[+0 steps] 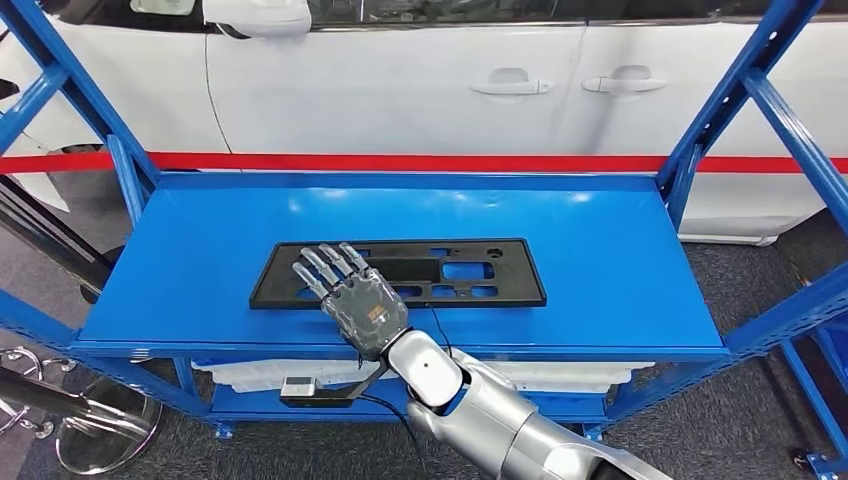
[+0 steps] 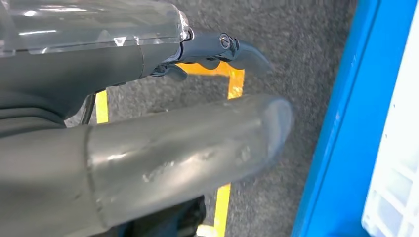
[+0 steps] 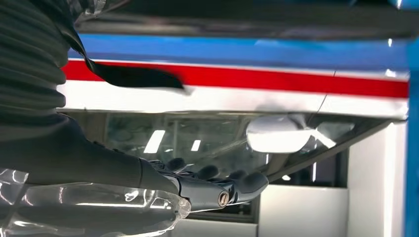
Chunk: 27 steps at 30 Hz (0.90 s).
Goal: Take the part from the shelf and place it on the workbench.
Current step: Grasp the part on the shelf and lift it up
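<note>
The part (image 1: pixel 400 272) lies flat mid-shelf (image 1: pixel 620 290), not yet lifted; grasp, carry and placement all remain. The right hand (image 1: pixel 355 295) hovers over its seven-o'clock end, fingers spread and straight, holding nothing. The part is a thin, flat, black rectangular plate with several cut-outs.

The left hand (image 2: pixel 148 133) hangs over the floor, empty, fingers apart.
</note>
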Each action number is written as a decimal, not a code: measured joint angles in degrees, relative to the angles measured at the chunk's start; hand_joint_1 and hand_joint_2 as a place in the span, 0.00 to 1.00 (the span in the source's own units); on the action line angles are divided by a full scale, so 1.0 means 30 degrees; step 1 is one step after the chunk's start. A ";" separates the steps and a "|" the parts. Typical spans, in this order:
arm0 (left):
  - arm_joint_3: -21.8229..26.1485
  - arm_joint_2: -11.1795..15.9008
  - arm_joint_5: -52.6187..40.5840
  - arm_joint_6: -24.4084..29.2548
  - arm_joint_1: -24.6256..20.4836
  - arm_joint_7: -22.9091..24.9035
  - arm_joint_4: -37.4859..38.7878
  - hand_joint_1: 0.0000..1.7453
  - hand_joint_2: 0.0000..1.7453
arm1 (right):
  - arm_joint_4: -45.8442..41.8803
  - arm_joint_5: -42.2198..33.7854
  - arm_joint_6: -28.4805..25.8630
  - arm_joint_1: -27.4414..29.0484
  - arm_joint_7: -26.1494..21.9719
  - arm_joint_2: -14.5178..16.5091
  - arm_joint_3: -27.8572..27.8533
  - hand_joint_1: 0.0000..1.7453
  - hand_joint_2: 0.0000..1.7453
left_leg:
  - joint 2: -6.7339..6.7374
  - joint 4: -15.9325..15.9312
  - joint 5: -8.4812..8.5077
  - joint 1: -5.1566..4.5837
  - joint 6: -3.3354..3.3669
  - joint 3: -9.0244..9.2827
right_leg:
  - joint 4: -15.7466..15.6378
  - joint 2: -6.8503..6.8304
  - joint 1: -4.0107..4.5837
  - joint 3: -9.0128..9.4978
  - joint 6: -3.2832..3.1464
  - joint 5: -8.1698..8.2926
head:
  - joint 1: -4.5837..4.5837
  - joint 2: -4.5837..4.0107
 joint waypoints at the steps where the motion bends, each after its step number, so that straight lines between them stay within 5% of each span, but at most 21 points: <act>1: -0.0016 -0.0015 -0.0009 0.0004 -0.0009 0.0000 0.0002 0.00 0.00 | 0.0205 0.0082 -0.0005 -0.0081 0.0046 0.0097 0.0040 0.00 1.00 | 0.0008 -0.0039 0.0004 0.0048 0.0120 0.0035 | 0.0433 -0.0007 0.0002 -0.0171 0.0093 -0.0309 | 0.0000 0.0000; 4: -0.0120 -0.0029 -0.0073 0.0004 -0.0063 0.0013 0.0004 0.00 0.00 | 0.0903 0.0419 0.0067 -0.0330 0.0336 0.0325 0.0124 0.00 1.00 | 0.0055 -0.0063 -0.0029 0.0086 0.0328 0.0073 | 0.4045 -0.0016 -0.0036 -0.1941 0.0227 -0.2039 | 0.0000 0.0000; 6: -0.0200 -0.0029 -0.0127 0.0000 -0.0078 0.0047 0.0004 0.00 0.00 | 0.1539 0.0574 0.0182 -0.0404 0.0552 0.0415 0.0157 0.00 1.00 | 0.0039 -0.0042 -0.0076 0.0061 0.0374 0.0106 | 0.5804 -0.0017 -0.0063 -0.2966 0.0213 -0.2347 | 0.0002 0.0000; 8: -0.0255 -0.0031 -0.0159 -0.0015 -0.0089 0.0104 0.0004 0.00 0.00 | 0.2207 0.0648 0.0201 -0.0564 0.0681 0.0507 0.0172 0.00 1.00 | -0.0004 -0.0017 -0.0164 -0.0010 0.0385 0.0233 | 0.4588 -0.0017 -0.0048 -0.2572 0.0050 -0.1166 | 0.0000 0.0000; 11: -0.0313 -0.0086 -0.0175 -0.0060 -0.0142 0.0197 0.0015 0.00 0.00 | 0.3345 0.0791 -0.0022 -0.1016 0.0858 0.0743 0.0175 0.00 1.00 | -0.0025 0.0018 -0.0336 -0.0137 0.0271 0.0411 | 0.0752 -0.0040 0.0123 -0.0865 -0.0441 0.0619 | 0.0000 0.0000; 16: -0.0328 -0.0084 -0.0195 -0.0071 -0.0254 0.0248 0.0025 0.00 0.00 | 0.4662 0.0947 -0.0202 -0.1412 0.1095 0.1017 0.0164 0.00 1.00 | 0.0012 0.0422 -0.0758 -0.0098 -0.0201 0.0273 | -0.0191 0.0001 0.0047 -0.0457 -0.0620 0.0701 | -0.0002 0.0000; 20: -0.0341 -0.0051 -0.0231 -0.0077 -0.0300 0.0239 0.0026 0.00 0.00 | 0.5480 0.1171 -0.0284 -0.1616 0.1344 0.1295 0.0161 0.00 1.00 | 0.0020 0.4929 -0.2922 0.0074 -0.0653 -0.1873 | -0.0319 -0.0060 -0.0093 -0.0330 -0.0721 0.0714 | 0.0002 0.0000; 21: -0.0342 -0.0046 -0.0229 -0.0075 -0.0292 0.0241 0.0026 0.00 0.00 | 0.5642 0.1195 -0.0291 -0.1613 0.1355 0.1310 0.0161 0.00 1.00 | 0.0021 0.5663 -0.3034 0.0111 -0.0729 -0.2289 | -0.0299 -0.0064 -0.0094 -0.0327 -0.0715 0.0693 | 0.0000 0.0000; 23: -0.0342 -0.0031 -0.0229 -0.0071 -0.0288 0.0241 0.0025 0.00 0.00 | 0.5891 0.1217 -0.0301 -0.1618 0.1357 0.1346 0.0161 0.00 1.00 | 0.0028 0.4845 -0.2120 0.0178 -0.0799 -0.2011 | -0.0223 -0.0041 -0.0115 -0.0291 -0.0661 0.0622 | -0.0002 0.0000; 25: -0.0342 -0.0007 -0.0230 -0.0064 -0.0317 0.0241 0.0025 0.00 0.00 | 0.6028 0.1217 -0.0320 -0.1654 0.1357 0.1428 0.0161 0.00 1.00 | 0.0035 0.2051 -0.0734 0.0194 -0.0767 -0.0679 | -0.0099 0.0000 -0.0103 -0.0232 -0.0538 0.0493 | 0.0000 0.0000; 27: -0.0348 0.0007 -0.0231 -0.0060 -0.0354 0.0241 0.0025 0.00 0.00 | 0.6121 0.1219 -0.0350 -0.1699 0.1357 0.1498 0.0161 0.00 1.00 | 0.0000 0.0380 -0.0226 0.0124 -0.0580 0.0106 | 0.0018 0.0023 -0.0040 -0.0264 -0.0375 0.0409 | 0.0002 0.0000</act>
